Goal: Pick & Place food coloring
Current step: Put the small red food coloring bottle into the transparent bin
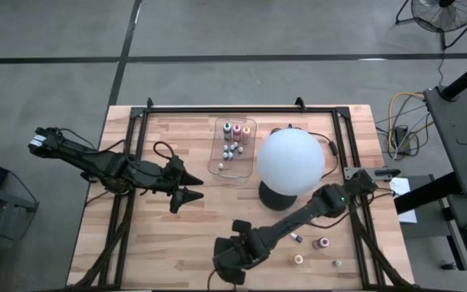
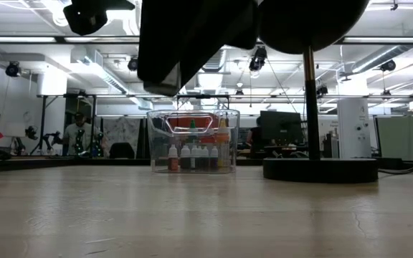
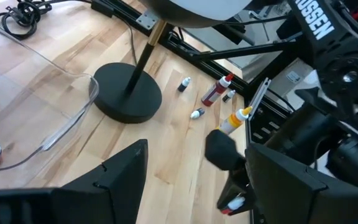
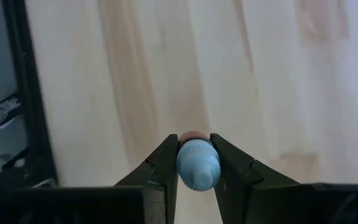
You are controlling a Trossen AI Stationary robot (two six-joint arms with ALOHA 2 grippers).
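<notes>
both arms are matte black, built of chunky angular segments. the left arm (image 1: 104, 162) ends in two pointed, wedge-shaped fingers (image 1: 186, 197), and a white label marks its far-left end. the right arm (image 1: 298, 217) carries white block lettering along one link, a small green light near one joint, and slim tapering fingers (image 4: 160, 171) with flat inner faces.

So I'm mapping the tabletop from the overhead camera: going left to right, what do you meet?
Left gripper → clear tray of food coloring bottles → white globe on its black base → loose bottles on the table.
</notes>
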